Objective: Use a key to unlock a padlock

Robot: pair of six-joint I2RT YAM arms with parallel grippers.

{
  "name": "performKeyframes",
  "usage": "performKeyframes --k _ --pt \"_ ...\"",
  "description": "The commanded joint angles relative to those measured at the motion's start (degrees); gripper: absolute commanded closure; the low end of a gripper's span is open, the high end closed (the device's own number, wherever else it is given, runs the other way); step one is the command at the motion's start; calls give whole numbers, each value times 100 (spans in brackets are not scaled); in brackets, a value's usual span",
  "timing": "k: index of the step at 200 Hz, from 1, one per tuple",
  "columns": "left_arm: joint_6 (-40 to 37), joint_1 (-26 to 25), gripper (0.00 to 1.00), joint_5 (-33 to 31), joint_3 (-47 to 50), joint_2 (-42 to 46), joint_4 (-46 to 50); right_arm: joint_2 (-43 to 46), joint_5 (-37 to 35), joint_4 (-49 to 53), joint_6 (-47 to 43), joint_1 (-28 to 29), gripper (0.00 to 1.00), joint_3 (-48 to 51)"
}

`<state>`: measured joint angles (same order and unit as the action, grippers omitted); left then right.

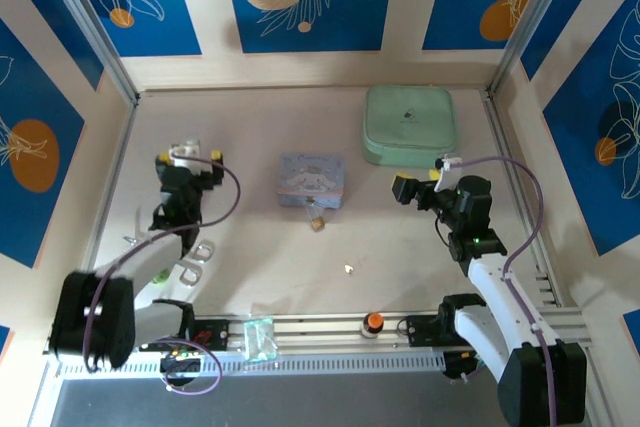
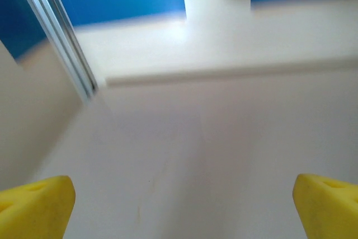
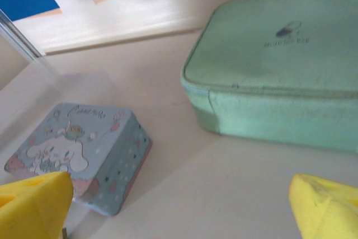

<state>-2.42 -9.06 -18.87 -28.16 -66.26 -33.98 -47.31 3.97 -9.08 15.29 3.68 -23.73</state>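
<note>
2 risks with left gripper [image 2: 179, 205] and right gripper [image 3: 179, 208] both open, empty: key [image 1: 349, 269] speck may skid when pinched, and tin [image 1: 312, 180] just beside padlock [image 1: 316, 219] may block fingers.

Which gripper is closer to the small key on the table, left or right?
Right. The right gripper hangs just beyond the key, a little to its right. The left gripper is much farther away, off to the key's far left.
</note>
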Motion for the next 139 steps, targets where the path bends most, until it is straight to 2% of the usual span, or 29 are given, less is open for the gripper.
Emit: performKeyframes --k 1,35,57,66,85,102,120,139 --pt "702 80 1 310 -499 375 1722 90 276 179 293 -10 1 -11" --pt "2400 74 1 1039 -1046 855 2532 -22 836 782 596 62 1 -437" --pt "3099 71 1 2104 -692 1343 1832 -97 1426 1191 803 79 1 -648" --pt "3370 71 1 2404 -745 1445 1952 -151 1510 1450 890 142 1 -753" --pt "3783 66 1 2982 -1098 1408 2760 -332 1405 2161 925 379 1 -1019" --pt "3955 -19 1 3522 -1418 1196 3626 -505 1115 2662 875 844 1 -1173" --pt "3784 -311 0 4007 -1744 895 4494 -754 641 3126 869 1441 0 -1328" --pt "3678 -819 0 4222 -1816 691 4845 -1052 290 3413 969 2069 5 -1409"
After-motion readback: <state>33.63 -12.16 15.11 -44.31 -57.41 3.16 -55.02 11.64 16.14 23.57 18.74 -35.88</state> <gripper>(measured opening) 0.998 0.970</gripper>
